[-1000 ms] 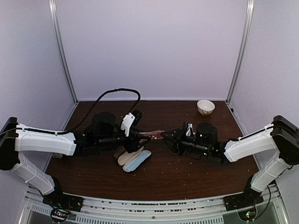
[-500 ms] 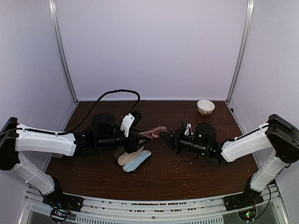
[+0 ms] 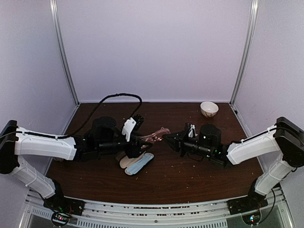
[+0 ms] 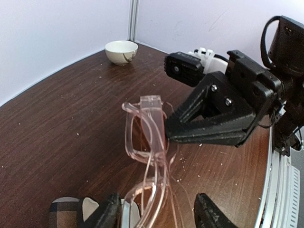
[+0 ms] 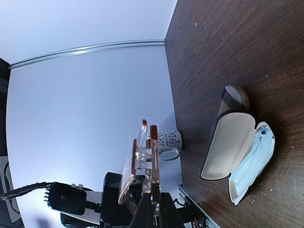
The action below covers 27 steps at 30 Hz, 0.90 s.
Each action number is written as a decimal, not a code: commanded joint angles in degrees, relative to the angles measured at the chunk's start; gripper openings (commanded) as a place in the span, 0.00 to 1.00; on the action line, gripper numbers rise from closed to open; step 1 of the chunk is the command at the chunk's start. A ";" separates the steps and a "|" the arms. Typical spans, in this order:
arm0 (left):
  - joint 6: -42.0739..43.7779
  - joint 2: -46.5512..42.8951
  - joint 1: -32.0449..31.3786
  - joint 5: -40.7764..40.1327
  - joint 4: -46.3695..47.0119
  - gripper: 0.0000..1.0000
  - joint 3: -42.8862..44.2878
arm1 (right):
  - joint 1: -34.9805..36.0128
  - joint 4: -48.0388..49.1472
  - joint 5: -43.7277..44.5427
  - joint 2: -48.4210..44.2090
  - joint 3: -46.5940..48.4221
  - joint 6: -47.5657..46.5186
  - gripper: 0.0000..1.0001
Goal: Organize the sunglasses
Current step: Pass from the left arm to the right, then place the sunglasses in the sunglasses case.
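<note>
The sunglasses (image 4: pixel 154 118) hang above the worktop (image 4: pixel 57 123), pinched at one frame corner by the closed right fingers (image 4: pixel 204 130) while the left fingers (image 4: pixel 110 213) stand apart around them, so any slip or twist could drop or bend them.

sunglasses (image 4: pixel 153 124): lower part cut off | case (image 4: pixel 64 211): mostly cut off

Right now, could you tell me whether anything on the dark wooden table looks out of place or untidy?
Pale crumbs are scattered across the dark wooden table, and the cream-lined glasses case lies open with a light-blue cloth loose against it; nothing looks broken.
</note>
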 commanded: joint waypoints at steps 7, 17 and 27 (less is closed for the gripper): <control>1.69 -3.46 0.16 0.19 -0.21 0.80 -1.74 | -2.39 -10.28 3.37 -9.10 -2.57 -9.52 0.00; 2.08 -5.19 0.16 -5.42 -4.62 0.98 -2.58 | -5.06 -21.27 6.26 -18.10 -5.42 -16.12 0.00; 3.77 -9.77 1.21 -15.17 -16.00 0.98 -1.60 | -5.26 -36.93 10.37 -26.88 -5.06 -26.98 0.00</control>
